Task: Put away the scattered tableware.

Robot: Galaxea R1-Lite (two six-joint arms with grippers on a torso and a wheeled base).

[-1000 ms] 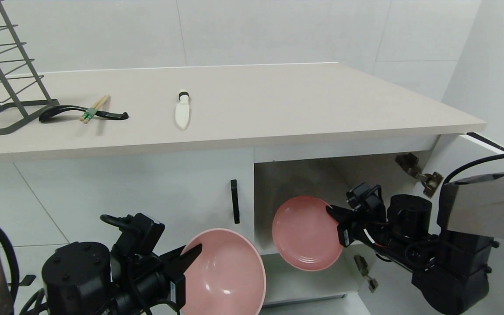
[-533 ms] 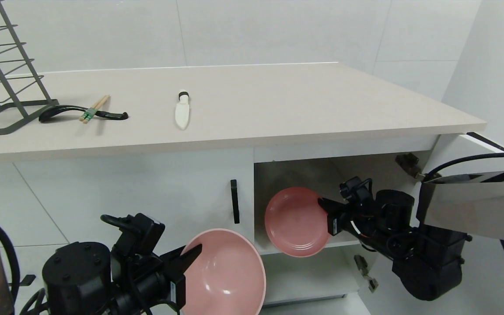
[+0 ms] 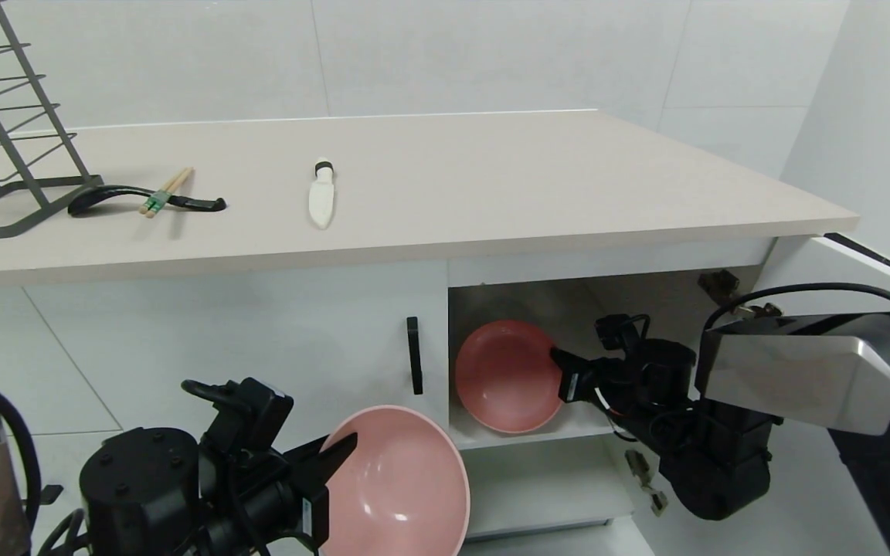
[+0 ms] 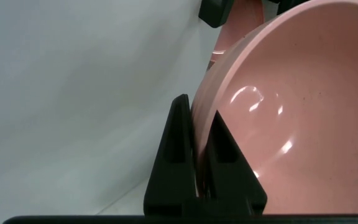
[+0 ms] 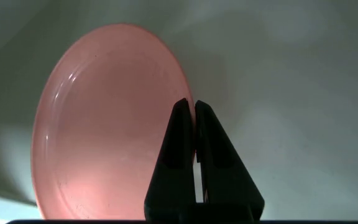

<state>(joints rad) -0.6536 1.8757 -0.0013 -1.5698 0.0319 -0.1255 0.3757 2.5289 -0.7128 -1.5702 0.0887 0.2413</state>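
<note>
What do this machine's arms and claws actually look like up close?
Both arms are matte black with chunky rounded joints. The right arm carries a boxy brushed-silver segment, a black cable looping over it, and thin red and white wires by the wrist. The left gripper and right gripper each end in two slim black fingers tapering to points.

A pink plate [image 3: 503, 378] tilts inside the cupboard [image 3: 522, 297] — pink bowl [image 3: 406, 486] on edge outside.

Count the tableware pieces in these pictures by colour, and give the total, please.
Pink: 2, the round pink bowl and the round pink plate.
Black: 1, the long black spoon.
Wood: 1, the pair of pale wooden chopsticks.
White: 1, the white knife.
Total: 5.
</note>
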